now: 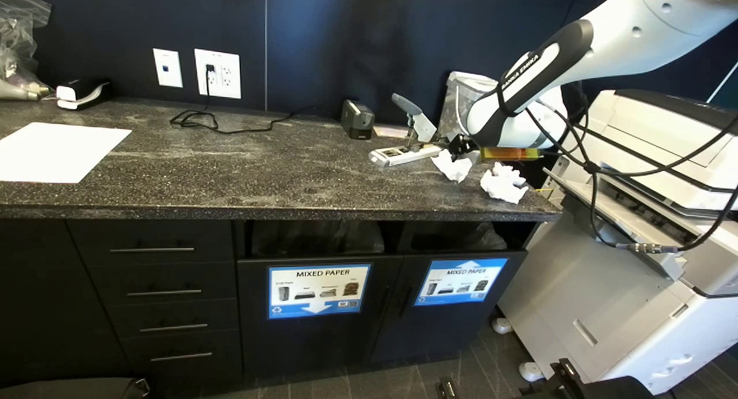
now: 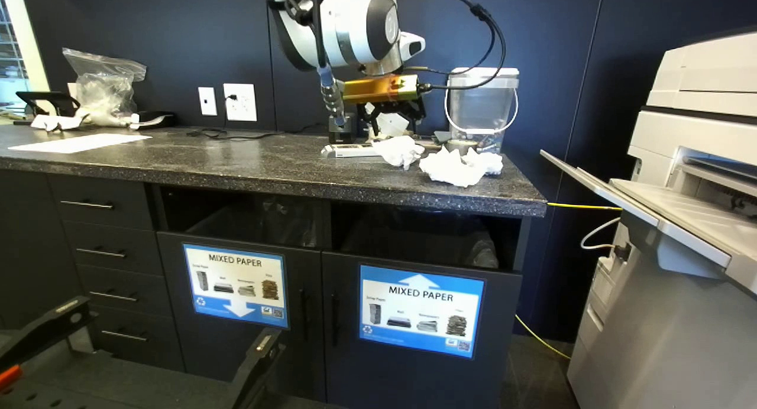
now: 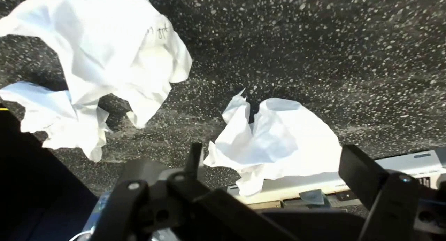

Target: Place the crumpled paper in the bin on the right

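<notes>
Gripper (image 3: 271, 152): jaws spread, grasping nothing. Crumpled white paper (image 3: 292, 140): on the tabletop (image 2: 254, 166), framed by the jaws in the wrist view. Further crumpled paper (image 3: 104, 56): ten o'clock there. Right-hand mixed-paper bin (image 2: 426, 237): below the tabletop, six o'clock of the gripper in both exterior views.

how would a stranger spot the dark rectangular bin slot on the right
Under the dark speckled countertop, find the black cabinet front. The dark rectangular bin slot on the right is nearer the bulky off-white printer. Its blue-and-white label carries a white arrow pointing up, while the left slot has one whose arrow points down.
</notes>
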Robot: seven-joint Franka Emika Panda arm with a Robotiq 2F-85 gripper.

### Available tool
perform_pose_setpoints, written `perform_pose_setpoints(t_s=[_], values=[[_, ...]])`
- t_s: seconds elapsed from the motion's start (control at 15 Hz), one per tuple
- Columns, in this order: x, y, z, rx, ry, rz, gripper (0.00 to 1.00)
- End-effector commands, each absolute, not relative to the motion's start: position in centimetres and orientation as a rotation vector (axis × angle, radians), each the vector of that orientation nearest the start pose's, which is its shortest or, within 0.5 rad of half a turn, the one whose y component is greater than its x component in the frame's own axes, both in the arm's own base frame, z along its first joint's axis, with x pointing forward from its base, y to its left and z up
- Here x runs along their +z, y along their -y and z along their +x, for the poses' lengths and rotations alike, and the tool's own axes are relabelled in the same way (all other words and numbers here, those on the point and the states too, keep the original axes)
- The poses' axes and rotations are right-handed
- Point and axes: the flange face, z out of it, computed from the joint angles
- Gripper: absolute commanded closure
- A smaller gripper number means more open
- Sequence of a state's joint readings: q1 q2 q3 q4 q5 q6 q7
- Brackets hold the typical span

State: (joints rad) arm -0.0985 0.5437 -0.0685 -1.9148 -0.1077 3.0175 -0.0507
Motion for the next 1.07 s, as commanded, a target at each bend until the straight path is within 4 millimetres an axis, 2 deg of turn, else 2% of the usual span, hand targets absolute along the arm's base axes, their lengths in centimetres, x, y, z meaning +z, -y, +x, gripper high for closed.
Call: perform_pose_setpoints(t_s=[0.0, 0.2, 0.6, 0.73, 1.0], values=[[25.6, 11.6, 69.5, -0.940, -0.062, -3.116, 0.00], [24.4, 12.4, 70.7, -0.948, -0.095, -3.098, 0.00], [22.9, 12.8, 72.5, -0.971, -0.121, -3.048, 0.00], [22.9, 12.6, 72.9, -0.985, -0.119, -3.039, 0.00], [24.1, 12.8, 73.5, -1.023, -0.137, -3.020, 0.00]])
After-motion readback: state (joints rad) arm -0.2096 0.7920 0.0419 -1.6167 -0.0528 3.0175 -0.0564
